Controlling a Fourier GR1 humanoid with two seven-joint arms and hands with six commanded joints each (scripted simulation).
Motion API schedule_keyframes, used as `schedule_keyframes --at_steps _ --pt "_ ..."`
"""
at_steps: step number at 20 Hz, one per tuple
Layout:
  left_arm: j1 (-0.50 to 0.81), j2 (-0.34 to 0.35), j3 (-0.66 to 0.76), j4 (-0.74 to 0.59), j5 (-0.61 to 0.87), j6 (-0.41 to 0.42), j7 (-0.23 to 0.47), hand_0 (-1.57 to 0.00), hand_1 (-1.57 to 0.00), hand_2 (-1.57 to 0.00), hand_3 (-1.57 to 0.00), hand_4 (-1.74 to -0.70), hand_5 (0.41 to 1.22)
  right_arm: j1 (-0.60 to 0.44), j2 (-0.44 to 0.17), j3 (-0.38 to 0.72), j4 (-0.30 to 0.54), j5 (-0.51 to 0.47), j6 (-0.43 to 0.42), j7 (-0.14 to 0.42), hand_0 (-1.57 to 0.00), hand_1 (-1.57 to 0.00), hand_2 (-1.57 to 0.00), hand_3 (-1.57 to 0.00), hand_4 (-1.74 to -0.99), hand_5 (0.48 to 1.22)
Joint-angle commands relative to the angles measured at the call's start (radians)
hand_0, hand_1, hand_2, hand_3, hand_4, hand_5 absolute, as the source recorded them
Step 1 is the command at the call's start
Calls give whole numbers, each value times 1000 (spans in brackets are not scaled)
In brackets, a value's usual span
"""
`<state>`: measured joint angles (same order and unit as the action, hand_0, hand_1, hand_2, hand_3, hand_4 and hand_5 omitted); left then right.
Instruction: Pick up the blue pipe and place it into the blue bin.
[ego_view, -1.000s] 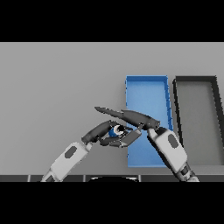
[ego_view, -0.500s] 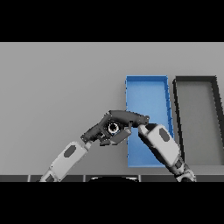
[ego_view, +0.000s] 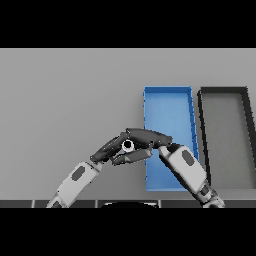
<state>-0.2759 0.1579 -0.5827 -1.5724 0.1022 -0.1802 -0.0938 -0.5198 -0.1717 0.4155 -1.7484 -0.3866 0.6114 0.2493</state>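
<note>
Both hands: left hand (ego_view: 112, 150), right hand (ego_view: 147, 136) clasped together.

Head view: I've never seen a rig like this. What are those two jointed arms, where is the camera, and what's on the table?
The camera sits at a humanoid robot's head and looks down at a grey table. The two white and grey arms are the robot's own. The left robot hand and the right robot hand meet in the middle, just left of the blue bin. Between their dark fingers a small round piece with a pale ring shows; it may be the end of the pipe, though no blue is visible. Which hand grips it cannot be told. A dark bin stands to the right of the blue one.
</note>
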Motion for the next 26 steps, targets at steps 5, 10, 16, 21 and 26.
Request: schedule_keyframes --at_steps 5,10,16,21,26 --pt "-46 66 -30 6 -115 -69 15 -473 -443 -399 -436 -1143 1187 8 18 -5 -7 -12 13 40 -1559 -1558 -1559 -1554 -1491 1204" --pt "-44 64 -29 23 -150 -50 63 -154 -145 -130 -142 -942 785 6 41 -25 -9 -15 40 21 -1567 -1567 -1567 -1565 -1496 1215" --pt "-32 68 -17 17 -125 -48 104 -40 -37 -33 -37 -887 599 -1 63 -37 9 28 57 28 -1570 -1570 -1570 -1570 -1490 1220" --pt "-36 47 -16 34 -121 -36 152 -12 -12 -10 -11 -896 555 0 76 -62 -15 -69 26 102 -1571 -1571 -1571 -1571 -1490 1221" --pt "-19 51 -24 28 -120 -37 167 -3 -3 -3 -3 -915 514 -114 27 -135 -38 -347 -90 288 -1571 -1571 -1571 -1571 -1639 1221"
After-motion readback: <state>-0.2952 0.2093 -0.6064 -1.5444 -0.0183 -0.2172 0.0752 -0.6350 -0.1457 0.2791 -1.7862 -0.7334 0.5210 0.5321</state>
